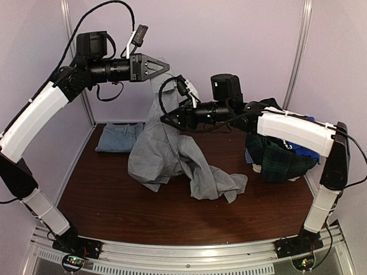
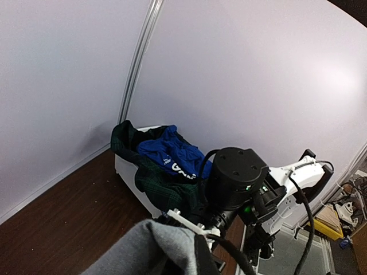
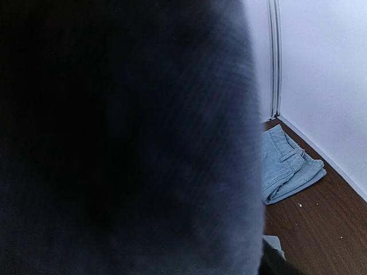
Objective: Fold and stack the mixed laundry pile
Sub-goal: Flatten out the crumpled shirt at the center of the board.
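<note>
Overhead, the left arm is held high, forearm level; the left gripper [image 1: 163,66] is pinched tight on the top of a grey garment [image 1: 166,149], which is hung down onto the table [image 1: 126,212]. The right gripper [image 1: 168,119] (arm bent inward, lower) is closing on the same cloth mid-length. The mixed laundry pile [image 1: 284,157] is heaped at the table's right edge.

The mixed laundry pile [image 1: 282,153] lies rumpled at the right rear of the table [image 1: 114,200]. It is mostly dark green-navy plaid, with a bright blue piece [image 2: 172,152] on top and a bit of white low down. Just beside it a grey garment [image 1: 172,154] hangs lifted, its lower end crumpled on the tabletop.
</note>
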Controlling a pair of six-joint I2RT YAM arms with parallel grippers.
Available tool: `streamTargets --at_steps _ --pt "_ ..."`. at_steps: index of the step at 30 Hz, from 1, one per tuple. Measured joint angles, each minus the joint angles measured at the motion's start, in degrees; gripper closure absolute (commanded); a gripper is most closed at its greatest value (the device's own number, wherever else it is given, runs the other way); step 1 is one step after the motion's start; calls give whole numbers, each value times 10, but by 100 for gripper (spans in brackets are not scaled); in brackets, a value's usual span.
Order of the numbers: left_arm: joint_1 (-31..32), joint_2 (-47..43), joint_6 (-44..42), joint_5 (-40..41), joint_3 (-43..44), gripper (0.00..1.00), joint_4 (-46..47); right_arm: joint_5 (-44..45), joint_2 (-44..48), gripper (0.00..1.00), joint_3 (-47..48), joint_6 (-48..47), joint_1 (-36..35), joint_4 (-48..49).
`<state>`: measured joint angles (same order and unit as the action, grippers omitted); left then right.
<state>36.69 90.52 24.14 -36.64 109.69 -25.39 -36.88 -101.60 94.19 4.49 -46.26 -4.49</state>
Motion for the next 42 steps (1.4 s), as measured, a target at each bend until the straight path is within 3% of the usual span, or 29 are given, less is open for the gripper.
streamTargets --at_steps 1,2,4,6,15,24,36,39,42 --pt "0 0 1 0 0 90 1 0 -5 88 4 0 -3 1" --pt "0 -1 2 2 0 72 1 0 -8 99 7 2 -5 3" --pt "0 -7 2 12 -7 42 6 6 -10 100 10 5 -7 4" --pt "-4 -30 6 35 -39 26 21 15 -8 100 11 9 -5 5" --pt "-139 -215 51 126 -439 4 133 43 50 100 36 7 30 -27" --pt "-134 -211 67 147 -707 2 269 62 87 100 164 -4 49 -55" --pt "-61 -118 86 83 -716 5 503 65 89 100 215 -9 49 -89" --pt "-50 -91 125 63 -706 19 577 65 89 100 215 -12 49 -96" --pt "-46 -57 177 42 -705 53 664 68 89 100 215 -13 50 -99"
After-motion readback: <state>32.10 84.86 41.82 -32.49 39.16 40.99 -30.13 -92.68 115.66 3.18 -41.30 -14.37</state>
